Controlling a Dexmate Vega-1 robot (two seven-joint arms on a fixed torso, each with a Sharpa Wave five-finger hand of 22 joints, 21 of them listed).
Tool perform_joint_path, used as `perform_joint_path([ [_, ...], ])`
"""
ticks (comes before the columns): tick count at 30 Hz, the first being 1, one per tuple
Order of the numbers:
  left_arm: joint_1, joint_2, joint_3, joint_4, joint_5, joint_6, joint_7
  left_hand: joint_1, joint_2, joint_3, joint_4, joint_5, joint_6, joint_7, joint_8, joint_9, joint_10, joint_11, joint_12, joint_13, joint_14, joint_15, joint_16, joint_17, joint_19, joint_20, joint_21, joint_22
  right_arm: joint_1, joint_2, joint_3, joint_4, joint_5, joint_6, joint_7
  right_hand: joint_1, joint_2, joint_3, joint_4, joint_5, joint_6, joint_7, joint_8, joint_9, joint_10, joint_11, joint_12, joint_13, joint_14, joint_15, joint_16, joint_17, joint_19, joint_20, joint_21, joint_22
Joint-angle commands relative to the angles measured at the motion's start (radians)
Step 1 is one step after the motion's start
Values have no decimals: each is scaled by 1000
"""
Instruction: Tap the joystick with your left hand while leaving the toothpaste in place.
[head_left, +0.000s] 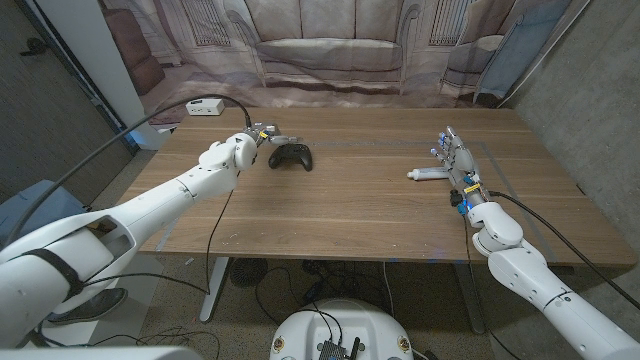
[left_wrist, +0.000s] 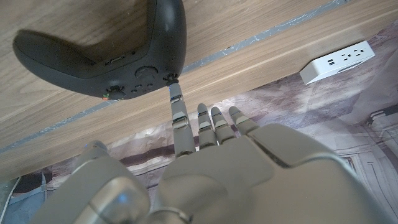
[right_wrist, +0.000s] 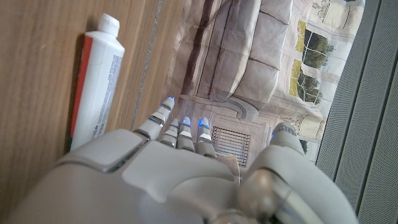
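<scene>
Wooden tabletop, long, with a printed sofa backdrop behind it. Left arm reaches across from the near left corner toward the far left part of the tabletop; right arm comes in along the right side. Left hand is up against the joystick, a black game controller lying at the far left of centre. Fingers extended and apart, nothing held. Right hand stands near the right edge, fingers straight and spread, holding nothing, just beside the toothpaste, a white tube lying on its side with its cap pointing toward table centre. Joystick and toothpaste are well apart, so the tap should not trouble the tube. Handling, as a judgement: the joystick looks like a rigid, smooth plastic shell, fairly light, likely to skid on the wood if pushed sideways; no grasp needed, a short downward touch on the top of the body suits best. From the head, contact cannot be told. The left wrist view settles more: one extended fingertip sits at the joystick's edge by the small buttons, touching or very nearly, the others drawn back; it also shows a white power strip on the table's far edge. The right wrist view shows the toothpaste's red stripe and print.
</scene>
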Motion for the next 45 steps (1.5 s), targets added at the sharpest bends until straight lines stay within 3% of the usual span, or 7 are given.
perform_joint_path([
  [1,9,4,2,-18,10,17,-2,5,10,-3,-1,7,13,-5,5,2,-3,-2,-1,3,0,-7,2,2,0,3,6,6,-3,1,3,-2,2,6,4,-5,3,2,-4,5,4,-4,-2,3,6,4,-1,3,2,10,-3,3,4,4,-4,2],
  [14,19,8,4,-32,22,34,-6,15,19,-1,-6,7,57,-3,15,2,3,-24,1,2,0,-15,2,1,-2,-6,6,6,-8,-2,4,-7,3,5,4,-6,3,2,-4,5,4,-4,-2,3,6,5,-1,3,2,11,-3,3,4,5,-4,2],
  [31,20,5,9,-37,33,41,-10,21,25,1,-9,7,64,-2,12,2,2,-13,1,2,1,-17,2,1,-4,-9,6,5,-11,-6,6,-9,2,7,10,-7,2,1,-5,5,4,-3,-2,3,7,7,-1,3,2,12,-4,3,3,6,-4,2],
  [32,19,4,10,-36,34,42,-11,23,27,1,-11,7,65,-2,11,2,3,-27,1,2,1,-17,2,1,-3,-9,6,5,-12,-6,7,-10,4,7,9,-8,2,0,-5,5,4,-4,-2,3,6,6,-1,3,2,12,-4,3,3,6,-4,2],
  [42,15,-2,27,-30,55,48,-23,27,30,1,-13,7,76,-5,11,2,4,-15,2,2,2,-16,2,1,-6,-10,6,5,-21,-9,10,-12,5,10,10,-8,2,0,-5,5,4,-3,-2,3,7,6,-1,3,2,10,-4,3,3,7,-3,2],
  [45,17,-2,26,-34,57,53,-24,28,30,0,-14,6,80,-3,11,3,6,-26,2,2,2,-17,2,1,-6,-9,6,5,-23,-9,12,-12,5,10,10,-8,2,0,-6,5,4,-4,-2,3,7,5,-1,3,3,11,-4,3,3,6,-3,2],
])
